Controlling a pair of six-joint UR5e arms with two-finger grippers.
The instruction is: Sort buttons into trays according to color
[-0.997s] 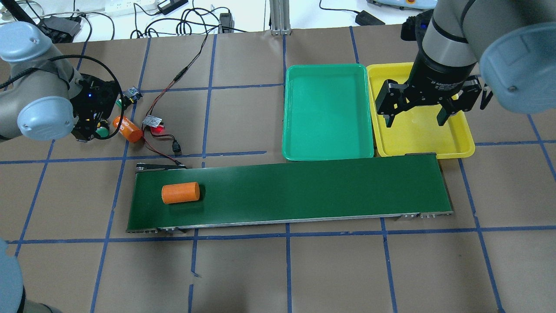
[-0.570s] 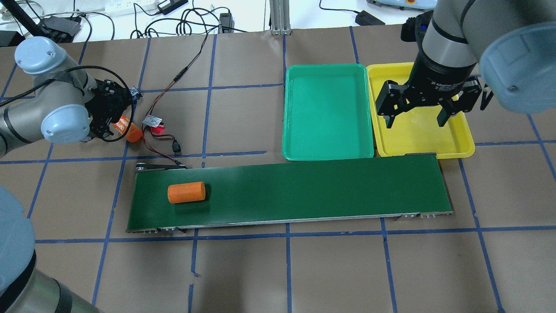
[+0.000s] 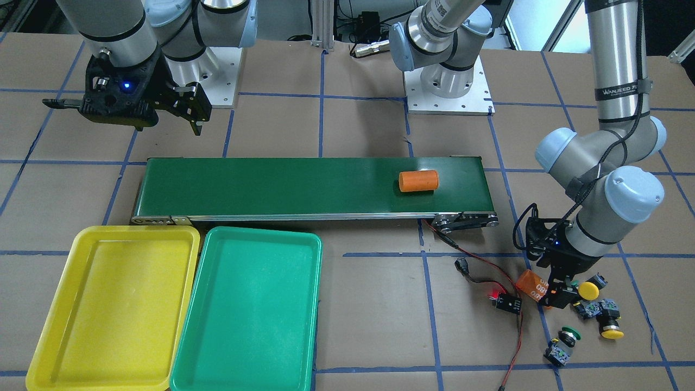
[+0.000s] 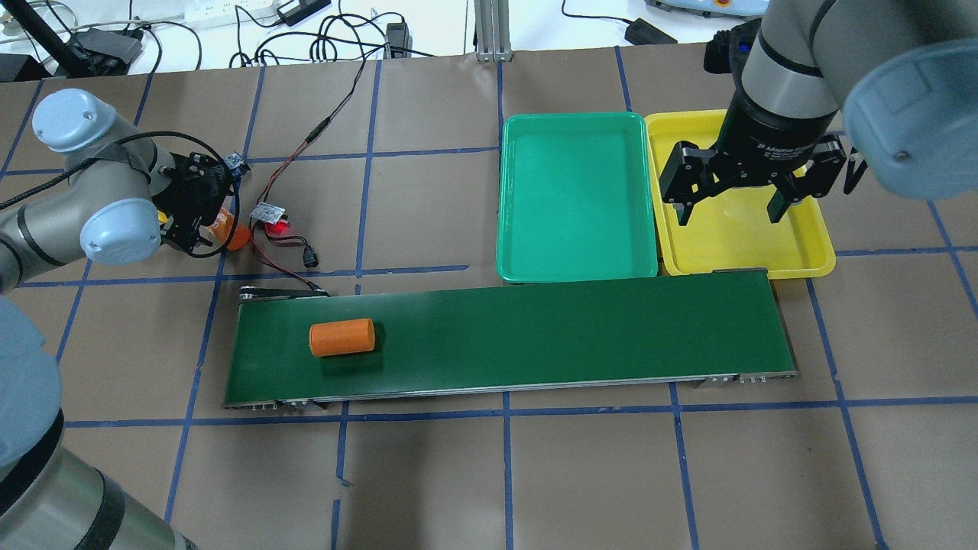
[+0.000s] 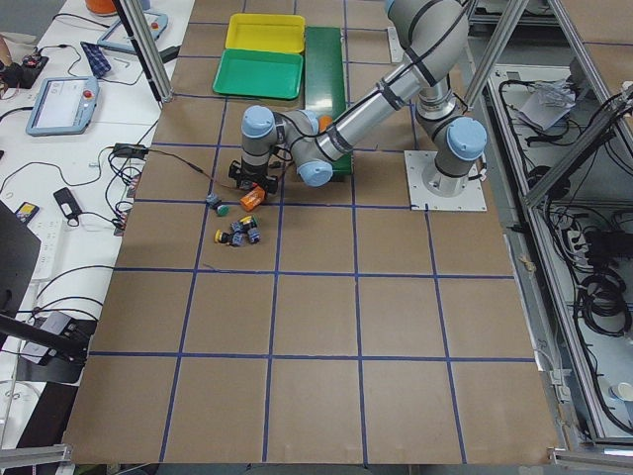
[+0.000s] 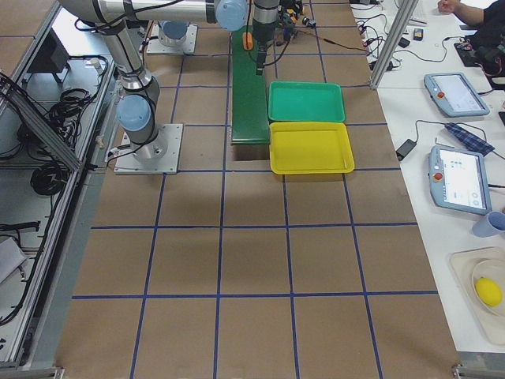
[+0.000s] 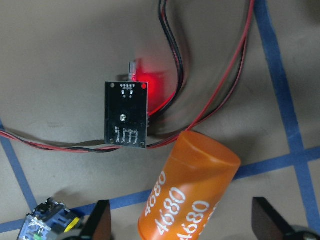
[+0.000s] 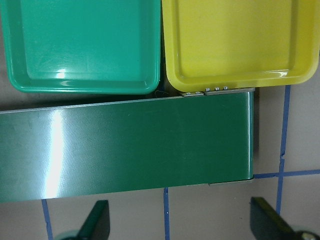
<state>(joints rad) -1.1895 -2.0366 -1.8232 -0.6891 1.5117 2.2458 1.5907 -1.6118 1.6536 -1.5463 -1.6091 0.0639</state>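
While hovering above the 4680 cylinder (image 7: 187, 190) with the left gripper (image 7: 182, 225) — jaws wide — near the table's (image 4: 428, 473) left edge, holds the right gripper (image 4: 730, 212) equally wide, high toward the right edge.

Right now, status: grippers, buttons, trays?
Left gripper open above orange 4680-marked cylinder. Right gripper open. Yellow- and green-capped push-buttons unsorted. Yellow plastic tray, green plastic tray empty.
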